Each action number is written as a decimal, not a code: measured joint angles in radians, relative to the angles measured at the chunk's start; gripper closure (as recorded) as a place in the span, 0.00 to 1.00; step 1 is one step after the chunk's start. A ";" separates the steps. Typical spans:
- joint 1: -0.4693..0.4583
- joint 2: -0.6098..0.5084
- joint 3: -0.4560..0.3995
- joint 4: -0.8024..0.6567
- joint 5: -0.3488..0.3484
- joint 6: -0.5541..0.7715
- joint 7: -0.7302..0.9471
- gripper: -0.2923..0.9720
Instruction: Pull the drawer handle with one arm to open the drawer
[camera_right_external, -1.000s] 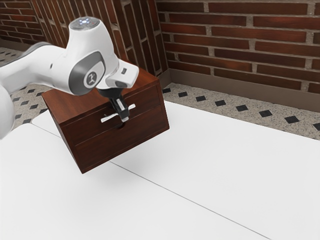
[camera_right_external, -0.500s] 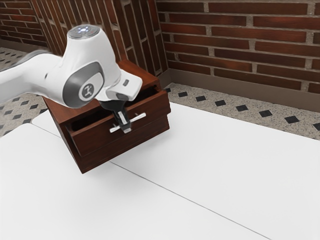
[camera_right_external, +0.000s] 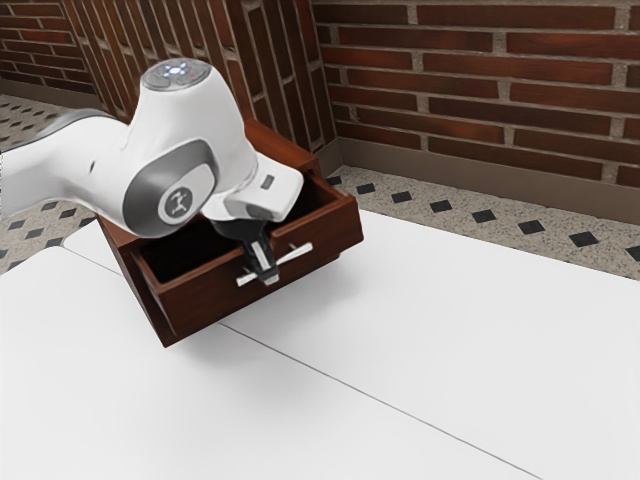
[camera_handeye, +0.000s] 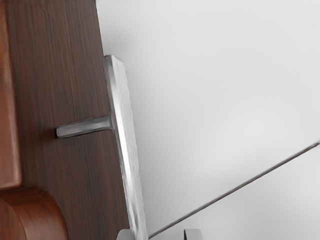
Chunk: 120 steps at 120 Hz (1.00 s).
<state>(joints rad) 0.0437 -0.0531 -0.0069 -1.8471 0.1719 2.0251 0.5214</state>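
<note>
Nearest: smooth white matte tabletop (camera_right_external: 450, 350), bare across its near and middle parts, crossed by a thin dark seam (camera_right_external: 380, 400) running slantwise toward the exterior view's lower right.

Farther back, toward the exterior view's left, on that same tabletop: dark reddish-brown wooden cabinet (camera_right_external: 195, 325), set at an angle to the table edge. Upper wooden drawer (camera_right_external: 330, 235) partly slid out of the cabinet toward the exterior view's right, its dark hollow inside (camera_right_external: 190, 250) open to view from above.

On the drawer front: slim silver bar-shaped metal handle (camera_right_external: 290, 257), standing off the wood on short posts. In the wrist view, same bar (camera_handeye: 122, 145) lying along the grained wood, with white table and seam beyond it.

At the handle: black two-finger gripper (camera_right_external: 263, 270), reaching down from the bulky white arm (camera_right_external: 180, 150) that leans over the cabinet from the exterior view's left. Fingers apart, bar passing between them; in the wrist view, bar against one tip and clear of the other fingertip (camera_handeye: 192, 234), so hooked rather than clamped.

Beyond the table: pale speckled tile floor (camera_right_external: 480, 215) dotted with small black diamonds. Then a grey-brown baseboard (camera_right_external: 450, 165). Farthest: red-brown brick wall (camera_right_external: 480, 80) with pale mortar, meeting a second brick wall in a corner behind the cabinet.
</note>
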 joint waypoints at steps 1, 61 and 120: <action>-0.001 0.000 -0.001 0.000 0.000 0.000 -0.001 0.75; -0.015 -0.057 -0.080 -0.059 0.000 0.000 -0.061 0.73; -0.013 -0.157 -0.124 0.180 -0.051 -0.421 -0.068 0.29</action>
<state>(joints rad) 0.0302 -0.2099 -0.1313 -1.6672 0.1212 1.6038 0.4529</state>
